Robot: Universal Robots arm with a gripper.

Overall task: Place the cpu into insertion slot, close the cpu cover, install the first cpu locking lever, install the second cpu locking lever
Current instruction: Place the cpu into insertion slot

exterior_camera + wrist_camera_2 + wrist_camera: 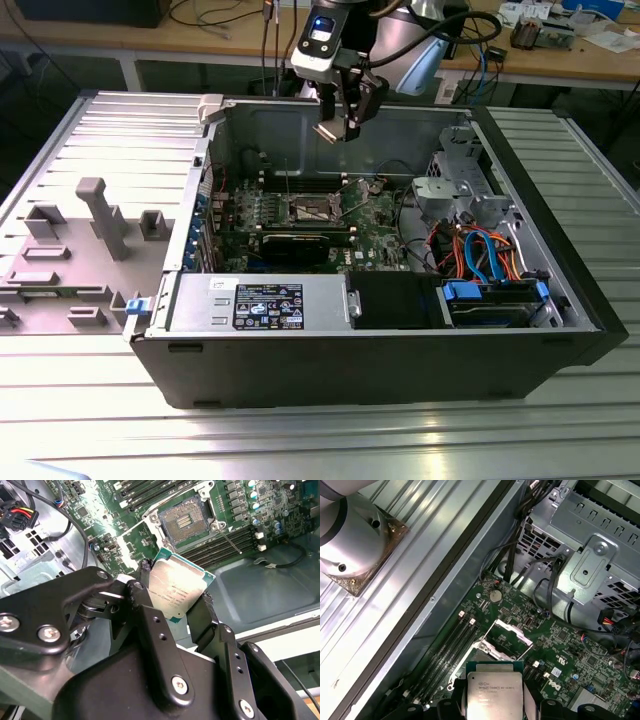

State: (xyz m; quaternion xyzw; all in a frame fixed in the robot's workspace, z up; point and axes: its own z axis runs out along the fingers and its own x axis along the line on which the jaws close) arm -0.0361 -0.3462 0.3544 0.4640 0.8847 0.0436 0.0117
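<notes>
**The cpu is held up over the open computer**

The cpu (pixel 176 594) is in my gripper (pixel 175 587). The two black jaws are pinching it from two sides, one on each edge. In both wrist views I see its shiny grey top facing the camera, with a thin green rim around it. It looks a bit tilted in the second wrist view.

In the exterior view the gripper (pixel 340 125) hangs in the air above the open computer case (pixel 400 370). It is up high, near the back wall of the case, and it is not touching the green board (pixel 385 215) inside.

The insertion slot (pixel 186 522) is bare. I can see its dark field of tiny pins with a silver rim around it. In the first wrist view the slot (pixel 487 655) lies just past the cpu (pixel 494 695), well below it.

The cpu cover (pixel 515 631) is flipped up and stands open at one side of the slot. I can see the board through its big square window. A thin metal lever (pixel 230 541) sticks out beside the slot, loose and not hooked down.

The case sits on a ribbed metal table (pixel 300 440). A grey holder block (pixel 105 215) stands on the table at the exterior view's left.
</notes>
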